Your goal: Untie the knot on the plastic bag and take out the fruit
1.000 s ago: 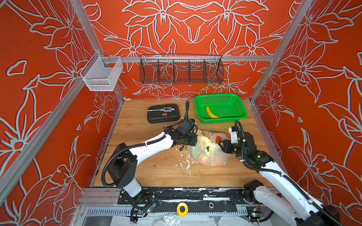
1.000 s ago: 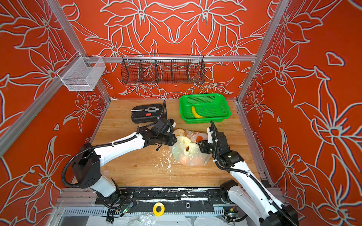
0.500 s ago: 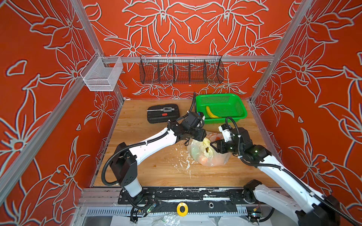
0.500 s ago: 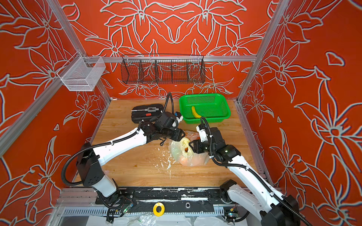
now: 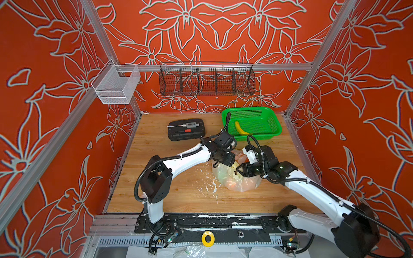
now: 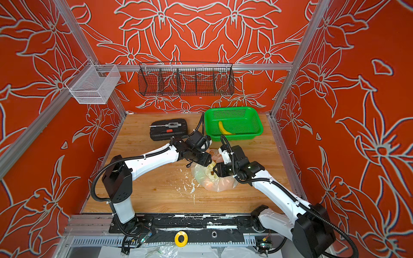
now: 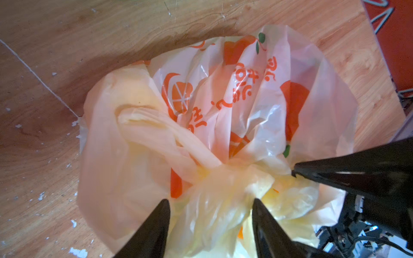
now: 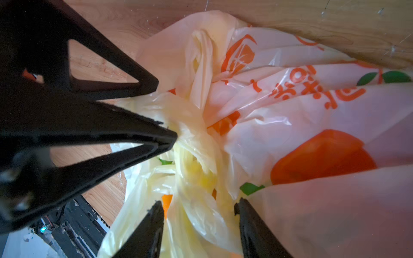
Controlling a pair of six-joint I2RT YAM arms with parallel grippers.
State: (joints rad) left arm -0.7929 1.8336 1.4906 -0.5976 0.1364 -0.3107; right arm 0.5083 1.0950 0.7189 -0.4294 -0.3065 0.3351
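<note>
**A:** What is the setting?

**B:** A wooden bench [image 5: 178, 196] boxed in by orange walls [image 5: 44, 111] with white flower outlines. Nearest, on the front rail [image 5: 223, 220], sits a yellow button [image 5: 207, 238].

**A:** And the plastic bag?

**B:** The plastic bag [image 5: 241, 183] lies on the bench right of centre, with white flecks [image 5: 210, 185] scattered just beside it on its left. It is tied: the knot [image 7: 225, 178] sits on top, handle ends flopping. The fruit [image 6: 211, 185] is inside, only an orange blur through the film.

**A:** The pincers?

**B:** Both meet over the knot. In the left wrist view the left pincer [image 7: 210, 201] is released, jaws parted, with a tip on either side of the bunched plastic. The right pincer [image 8: 197, 203] is likewise released, jaws apart around the yellowish twist and close to the left one's tips.

**A:** Beyond that?

**B:** A black tool case [image 5: 185, 129], then a green basket [image 5: 245, 109] holding a banana [image 5: 240, 129] by the back wall. On that wall hangs a black wire rack [image 5: 206, 80], and on the left wall a white mesh basket [image 5: 114, 89].
</note>
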